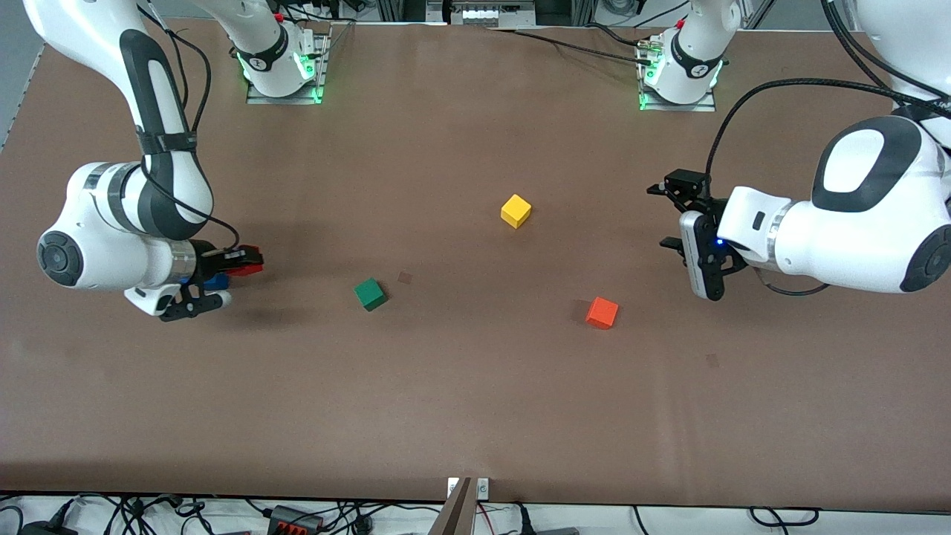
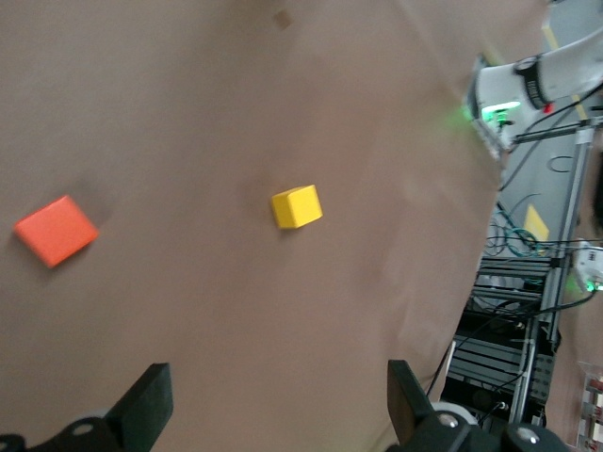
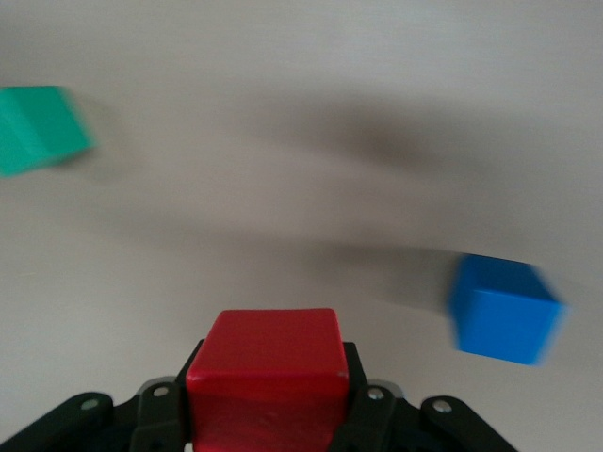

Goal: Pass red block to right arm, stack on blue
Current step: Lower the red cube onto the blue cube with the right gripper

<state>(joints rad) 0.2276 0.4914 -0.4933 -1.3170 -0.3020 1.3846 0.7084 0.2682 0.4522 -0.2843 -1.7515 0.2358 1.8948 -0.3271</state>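
Fingers [image 3: 363,405] of the right gripper [image 1: 241,264] clamp the red block [image 1: 247,261] above the blue block [image 1: 217,281], at the table's [image 1: 475,401] nine o'clock edge. We note the left gripper [image 1: 672,215] drawing back, spread and empty, at three o'clock. Green [image 1: 369,293], orange [image 1: 602,313] and yellow [image 1: 515,211] cubes lie mid-table.

The red block [image 3: 266,363] is a small matte cube, clamped level between the right end effector's [image 1: 236,263] fingers and held off the table [image 1: 461,401]. The blue block [image 3: 503,309], a matte cube of like size, sits flat on the table just beside and below the red one, untouched.
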